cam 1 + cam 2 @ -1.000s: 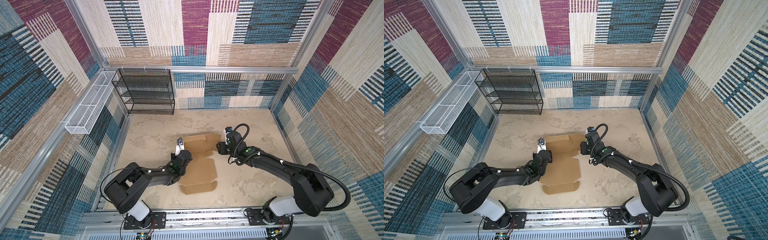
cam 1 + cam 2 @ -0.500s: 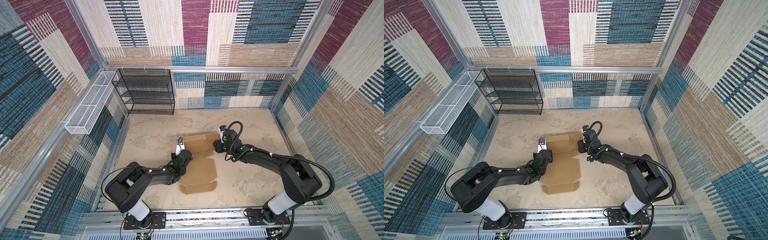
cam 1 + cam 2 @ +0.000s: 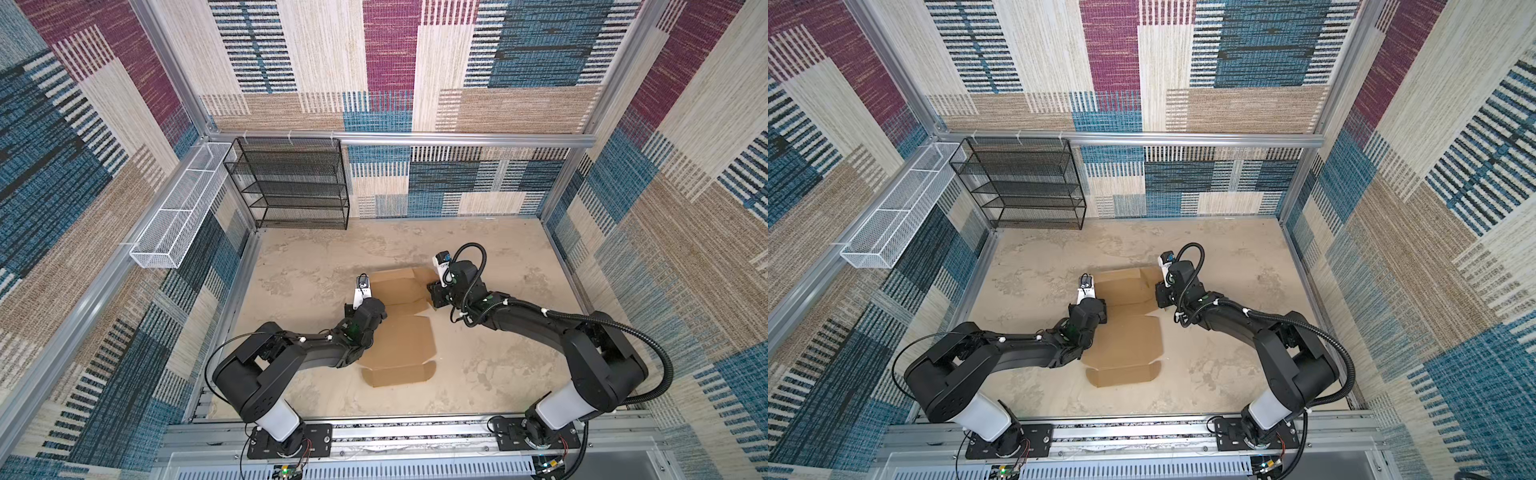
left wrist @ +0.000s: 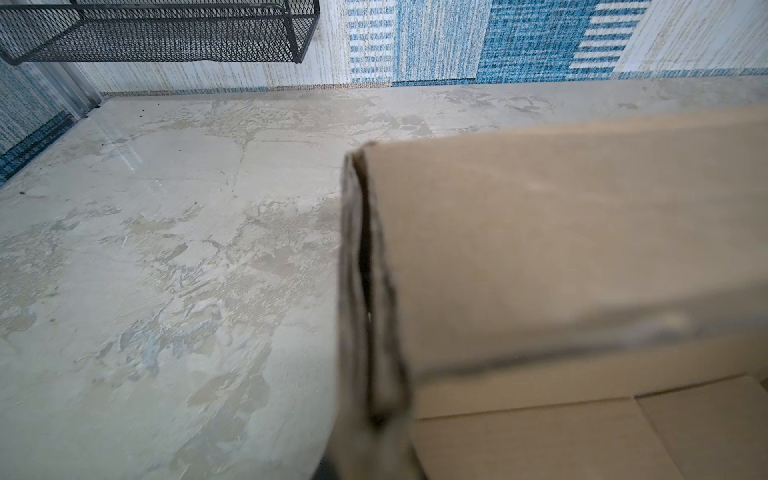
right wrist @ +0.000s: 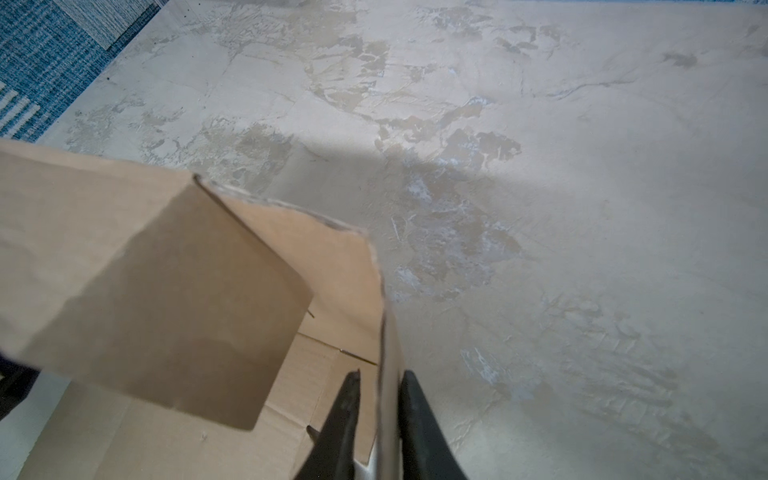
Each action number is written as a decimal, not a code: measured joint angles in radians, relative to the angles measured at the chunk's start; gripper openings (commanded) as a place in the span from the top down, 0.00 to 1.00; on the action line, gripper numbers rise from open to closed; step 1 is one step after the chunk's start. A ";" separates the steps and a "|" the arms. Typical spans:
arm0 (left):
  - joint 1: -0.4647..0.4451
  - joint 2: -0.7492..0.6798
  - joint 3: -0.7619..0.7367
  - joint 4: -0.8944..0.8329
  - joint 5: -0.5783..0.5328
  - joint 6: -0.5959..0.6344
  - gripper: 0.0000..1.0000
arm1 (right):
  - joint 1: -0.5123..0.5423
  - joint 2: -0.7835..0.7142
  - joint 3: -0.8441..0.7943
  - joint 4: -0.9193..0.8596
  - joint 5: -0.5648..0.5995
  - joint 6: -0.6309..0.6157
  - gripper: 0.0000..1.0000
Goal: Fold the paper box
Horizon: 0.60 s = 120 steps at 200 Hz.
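Observation:
The paper box point(image 3: 401, 332) point(image 3: 1125, 332) is a brown cardboard sheet lying half folded in the middle of the floor, with its far wall raised. My left gripper point(image 3: 375, 309) point(image 3: 1097, 309) is shut on its left side wall point(image 4: 365, 291), a doubled edge that runs into the jaws. My right gripper point(image 5: 384, 382) point(image 3: 434, 295) point(image 3: 1160, 297) is closing on the upright right side flap point(image 5: 332, 257), one black finger on each face. A corner tab point(image 5: 166, 291) leans inward beside it. The near flap point(image 3: 399, 374) lies flat.
A black mesh shelf rack point(image 3: 297, 183) point(image 4: 158, 33) stands against the back wall on the left. A white wire basket point(image 3: 178, 212) hangs on the left wall. Patterned walls enclose the floor, and an aluminium rail point(image 3: 395, 428) runs along the front.
My right gripper has moved a little left to the box's right side flap and its jaws are closing on it. The left arm has not moved.

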 measured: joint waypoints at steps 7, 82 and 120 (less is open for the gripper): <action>0.000 0.000 0.001 0.000 0.000 0.000 1.00 | 0.000 -0.003 0.000 0.000 -0.002 0.000 0.85; 0.000 0.000 0.009 -0.015 -0.008 0.000 1.00 | 0.007 -0.053 0.002 -0.030 -0.010 -0.003 0.91; 0.000 0.000 0.011 -0.019 -0.014 -0.002 1.00 | 0.062 -0.054 0.017 -0.055 -0.019 -0.003 0.91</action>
